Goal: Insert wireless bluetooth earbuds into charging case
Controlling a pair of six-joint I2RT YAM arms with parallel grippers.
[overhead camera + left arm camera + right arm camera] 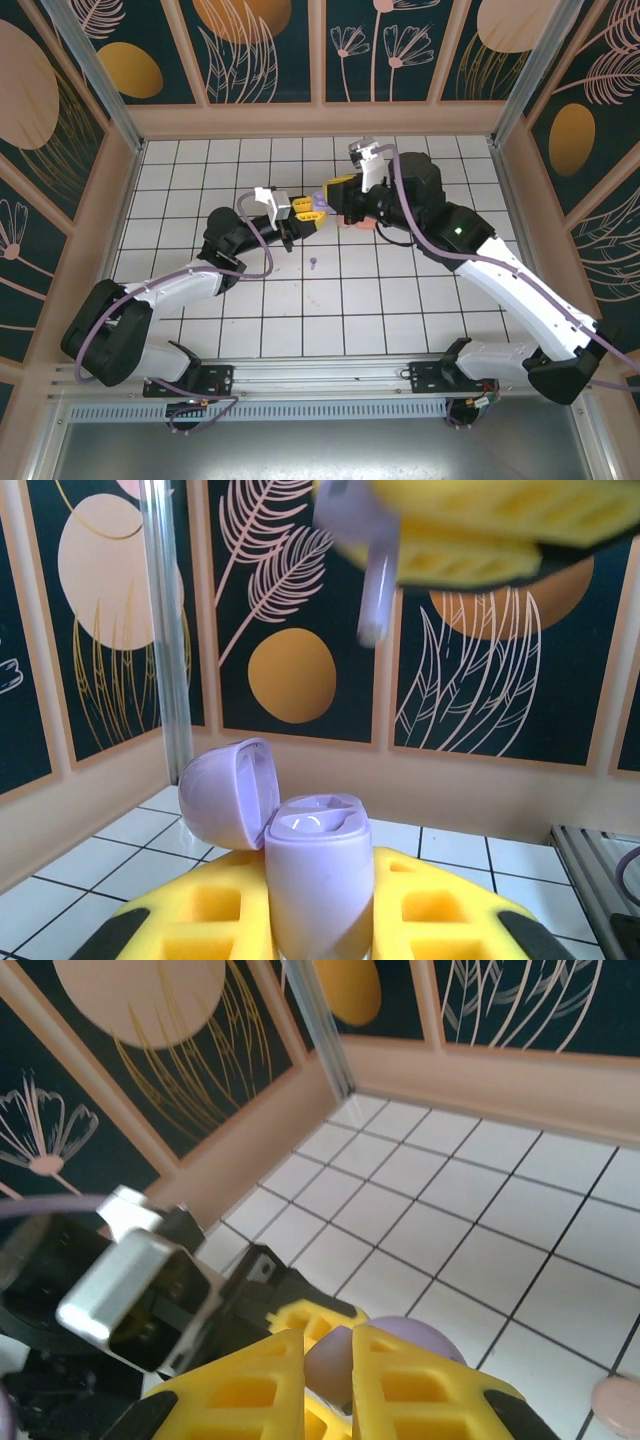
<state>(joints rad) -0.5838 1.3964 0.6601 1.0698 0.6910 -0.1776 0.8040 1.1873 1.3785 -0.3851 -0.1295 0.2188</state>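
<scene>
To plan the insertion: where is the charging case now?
In the left wrist view the lilac charging case, lid open, sits between the left gripper's yellow fingers, facing the right gripper, which holds a lilac earbud.

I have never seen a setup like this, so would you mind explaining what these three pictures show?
These are two robot arms bolted to a white tiled table. One picture looks down from above; the other two come from a camera on each wrist. The left gripper is shut on a lilac charging case with its lid open. The right gripper pinches a lilac earbud close to the case's opening. A loose earbud, also lilac, lies on the tiles nearby. A salmon-pink thing lies beside the grippers, too hidden to name.
</scene>
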